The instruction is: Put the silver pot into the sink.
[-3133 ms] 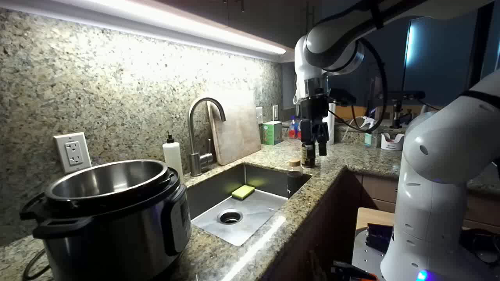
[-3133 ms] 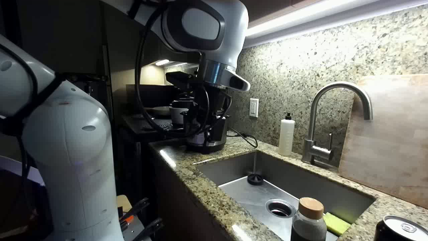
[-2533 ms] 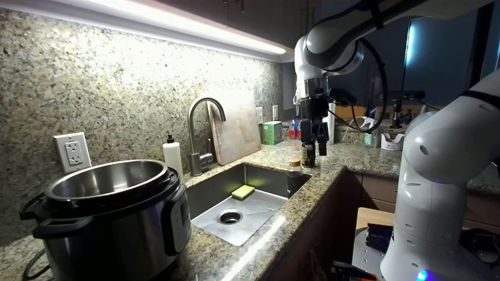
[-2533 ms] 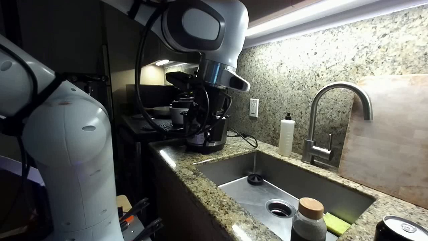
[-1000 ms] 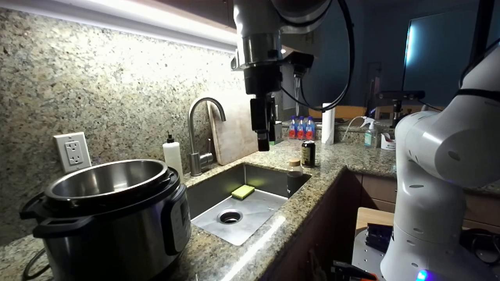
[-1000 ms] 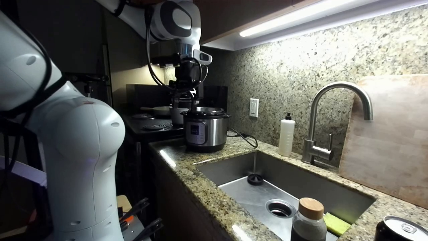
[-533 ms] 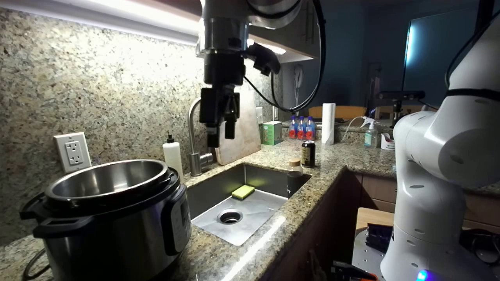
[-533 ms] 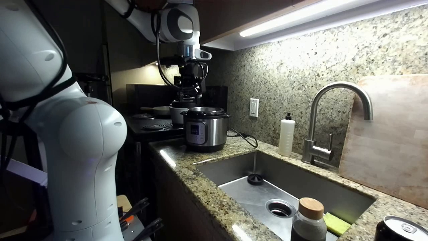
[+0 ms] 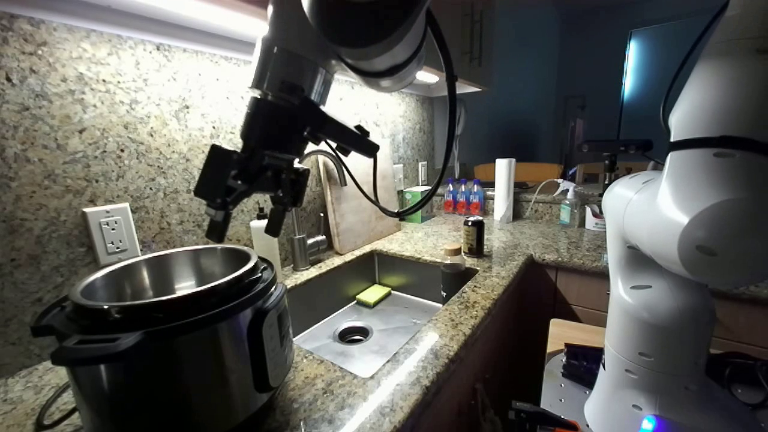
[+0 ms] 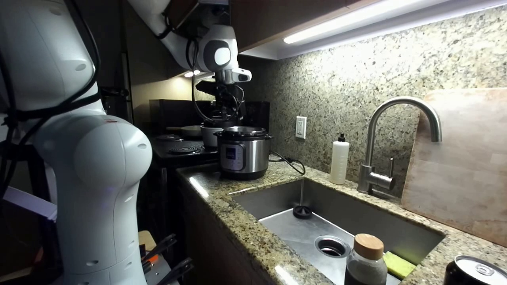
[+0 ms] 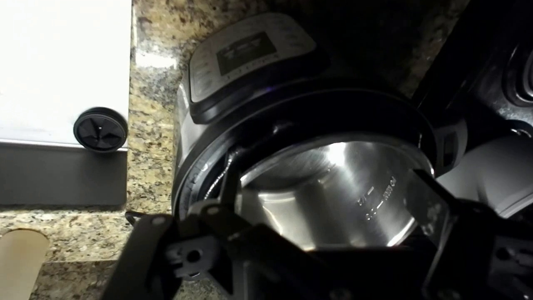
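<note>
The silver pot (image 9: 162, 279) sits inside the black-and-steel cooker housing (image 9: 180, 372) on the granite counter. Its rim also shows in an exterior view (image 10: 247, 129). My gripper (image 9: 246, 227) is open and tilted, above the pot's rim on the sink side. In the wrist view the gripper (image 11: 321, 173) has its fingers spread wide with the pot's shiny inside (image 11: 325, 204) showing between them. No contact with the pot is visible. The sink (image 9: 393, 324) is beside the cooker; its corner also shows in the wrist view (image 11: 62, 175).
A gooseneck faucet (image 10: 404, 101) and a white bottle (image 10: 339, 160) stand behind the sink. In the sink are a sponge (image 9: 373, 295), a black drain stopper (image 10: 302, 211) and a cork-topped bottle (image 10: 366, 257). A can (image 9: 473, 237) stands beyond. A stove (image 10: 174, 148) adjoins the cooker.
My gripper has travelled from beyond the sink, in line with the can, across to above the cooker, and has tilted in the last half second. The pot and cooker have not moved.
</note>
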Action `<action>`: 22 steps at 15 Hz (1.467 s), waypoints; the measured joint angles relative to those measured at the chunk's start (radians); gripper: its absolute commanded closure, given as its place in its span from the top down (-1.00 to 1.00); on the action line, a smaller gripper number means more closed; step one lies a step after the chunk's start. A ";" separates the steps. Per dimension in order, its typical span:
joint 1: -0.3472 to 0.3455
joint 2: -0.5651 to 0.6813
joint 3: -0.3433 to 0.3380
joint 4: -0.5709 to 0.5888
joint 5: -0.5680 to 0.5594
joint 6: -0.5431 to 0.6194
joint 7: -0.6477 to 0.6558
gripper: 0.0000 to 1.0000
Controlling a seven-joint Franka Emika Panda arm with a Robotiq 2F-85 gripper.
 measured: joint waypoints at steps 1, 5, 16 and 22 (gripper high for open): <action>0.000 0.020 -0.003 0.000 0.009 0.028 0.004 1.00; 0.001 0.071 -0.023 0.001 0.052 0.073 0.018 1.00; 0.023 0.105 -0.063 0.007 0.286 0.135 0.016 1.00; 0.028 0.110 -0.083 0.006 0.390 0.135 0.005 1.00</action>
